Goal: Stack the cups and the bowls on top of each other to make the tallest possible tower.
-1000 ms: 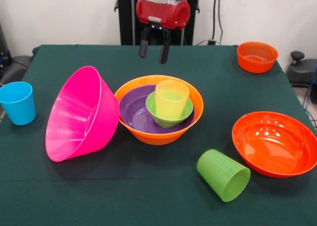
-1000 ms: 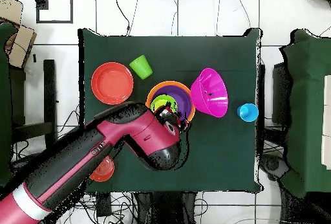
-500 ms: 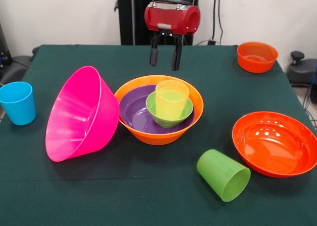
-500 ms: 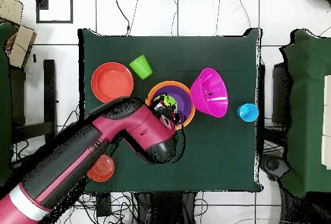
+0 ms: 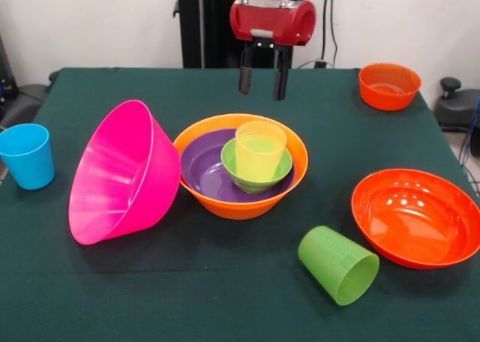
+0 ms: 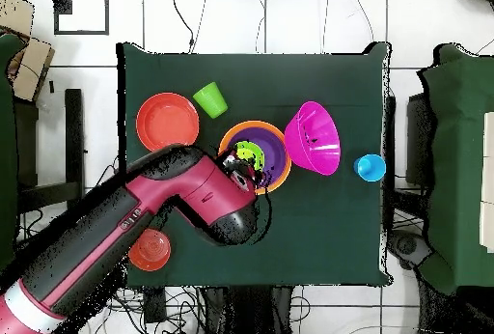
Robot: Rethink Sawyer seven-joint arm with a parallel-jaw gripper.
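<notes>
Since a second ago end effector (image 5: pixel 262 83) shifted rightward, open and empty, above tower (image 5: pixel 241 164) at mid-surface; lime green cup (image 5: pixel 338 265) lies tipped nearby, likely light, slick, best pinched across its rim.

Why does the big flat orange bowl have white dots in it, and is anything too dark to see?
Front view: the dots in the wide red-orange bowl are lamp glare on glossy plastic; the pink bowl casts a soft shadow on the table. Overhead view: the arm covers part of the tower, nothing lost to darkness.
</notes>
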